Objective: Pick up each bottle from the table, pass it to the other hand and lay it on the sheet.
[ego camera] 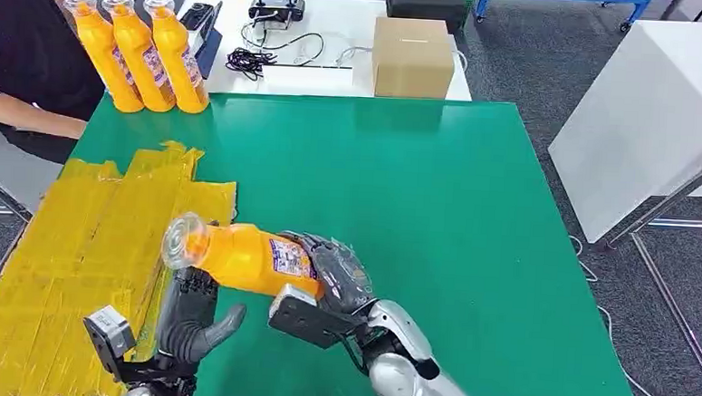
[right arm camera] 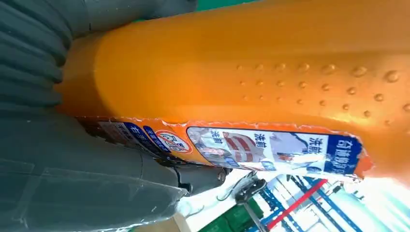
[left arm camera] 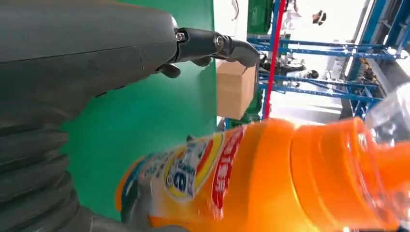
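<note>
My right hand (ego camera: pixel 339 274) grips an orange bottle (ego camera: pixel 240 257) by its lower body and holds it sideways above the green table (ego camera: pixel 437 221), clear cap pointing left over the edge of the yellow sheet (ego camera: pixel 63 255). Its label (right arm camera: pixel 270 147) and my grey thumb show close up in the right wrist view. My left hand (ego camera: pixel 192 312) is just under the bottle's neck, fingers spread and not touching it; the left wrist view shows the bottle (left arm camera: pixel 270 179) beside those fingers (left arm camera: pixel 217 46). Three more orange bottles (ego camera: pixel 142 51) stand upright at the far left corner.
A person in black (ego camera: pixel 24 54) sits at the far left beside the standing bottles. Behind the green table, a white table holds a cardboard box (ego camera: pixel 412 56), cables and a controller (ego camera: pixel 275 11). A white cabinet (ego camera: pixel 647 114) stands to the right.
</note>
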